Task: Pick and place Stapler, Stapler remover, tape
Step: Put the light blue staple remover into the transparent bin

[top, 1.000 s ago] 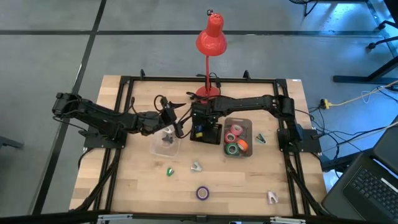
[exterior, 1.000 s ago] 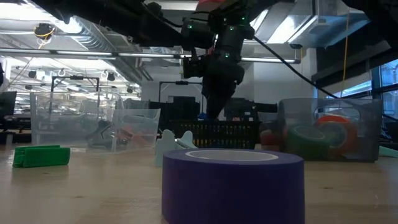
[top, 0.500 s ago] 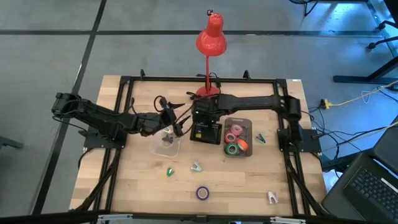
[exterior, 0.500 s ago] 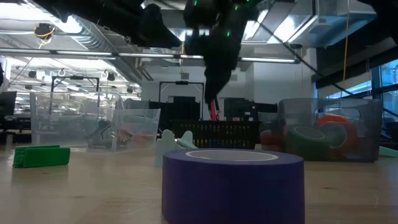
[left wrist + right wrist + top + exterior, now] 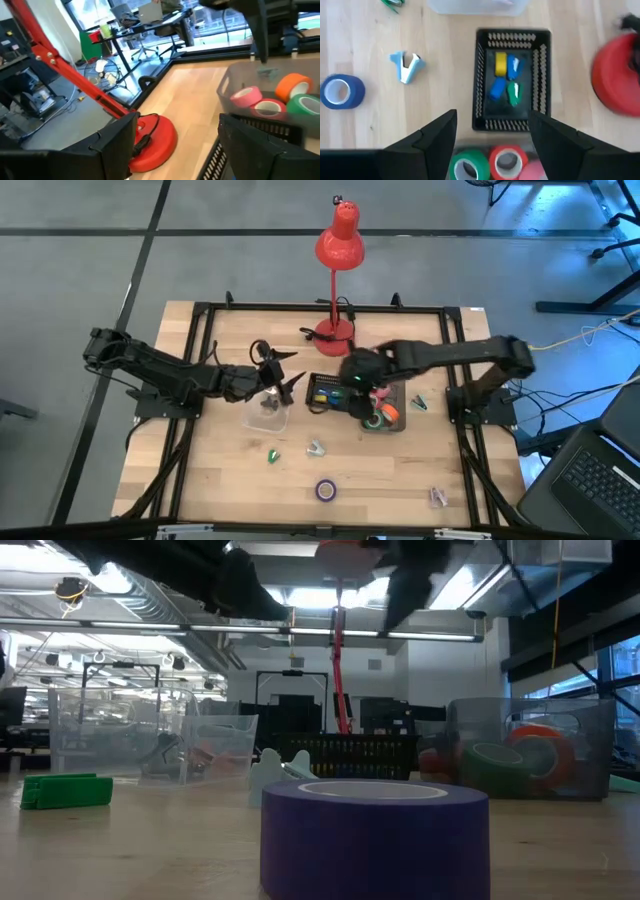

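Both arms were dark, nearly black, built of slim jointed segments with rounded housings at the joints. The left arm [image 5: 165, 375] carried thin black cables that looped loosely near its wrist, and its gripper [image 5: 287, 383] ended in two dark pointed fingers. The right arm [image 5: 455, 355] had a bulkier elbow housing and a small green light glowing near its wrist [image 5: 352, 381]. Seen from the wrist cameras, each gripper's fingers [image 5: 117, 137] were matte black, flat-faced and angular, with bevelled edges. The right fingers [image 5: 436, 135] looked the same: broad, dark, smooth plates without visible markings
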You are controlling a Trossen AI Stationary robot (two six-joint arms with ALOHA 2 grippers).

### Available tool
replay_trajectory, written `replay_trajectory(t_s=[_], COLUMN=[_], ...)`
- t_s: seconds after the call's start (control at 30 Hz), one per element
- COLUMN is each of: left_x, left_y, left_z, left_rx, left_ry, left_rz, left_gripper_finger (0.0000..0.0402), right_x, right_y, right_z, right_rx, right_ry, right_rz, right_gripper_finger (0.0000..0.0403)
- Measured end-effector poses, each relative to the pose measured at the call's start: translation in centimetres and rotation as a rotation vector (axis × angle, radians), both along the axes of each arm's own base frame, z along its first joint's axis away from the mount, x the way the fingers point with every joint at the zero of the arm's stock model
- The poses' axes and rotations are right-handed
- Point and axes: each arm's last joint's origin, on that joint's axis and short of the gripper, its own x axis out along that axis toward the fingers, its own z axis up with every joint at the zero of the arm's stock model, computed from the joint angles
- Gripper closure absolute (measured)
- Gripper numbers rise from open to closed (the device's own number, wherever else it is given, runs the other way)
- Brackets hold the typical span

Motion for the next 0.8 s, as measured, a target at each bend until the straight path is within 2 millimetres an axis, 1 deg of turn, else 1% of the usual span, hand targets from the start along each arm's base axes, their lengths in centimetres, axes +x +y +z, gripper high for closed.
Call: replay_trajectory(t_s=[0.17,0.23,0.33,0.43,0.53,0.63,0.73,0.8], left_x=[-0.3,-0.3,-0.1,0.3,1.2,2.4,3.9,4.8], left_y=[-1.3,-1.8,-2.7,-3.5,-4.0,-4.4,-5.1,-5.5], left_z=[0.3,0.3,0.0,-0.9,-0.6,-1.0,-1.0,-1.5], left_rx=[-0.017,-0.042,-0.098,-0.149,-0.262,-0.332,-0.355,-0.373], left_ry=[-0.021,-0.026,-0.017,0.101,0.247,0.415,0.506,0.571], left_rz=[-0.059,-0.127,-0.288,-0.434,-0.488,-0.537,-0.635,-0.689], left_gripper_finger=[0.0132,0.0132,0.0132,0.0132,0.0132,0.0132,0.0132,0.0132], right_x=[-4.3,-5.8,-7.3,-8.0,-8.0,-7.8,-7.7,-7.6], right_y=[1.2,1.6,2.0,2.3,2.3,2.4,2.3,2.2], right_z=[-1.2,-1.9,-2.7,-3.4,-3.7,-3.6,-3.5,-3.4], right_rx=[-0.022,0.006,0.059,0.084,0.093,0.095,0.057,0.003], right_ry=[-0.072,-0.107,-0.171,-0.232,-0.265,-0.284,-0.311,-0.330], right_rz=[-0.107,-0.151,-0.185,-0.176,-0.171,-0.166,-0.159,-0.178], right_gripper_finger=[0.0157,0.0157,0.0157,0.0157,0.0157,0.0157,0.0157,0.0157])
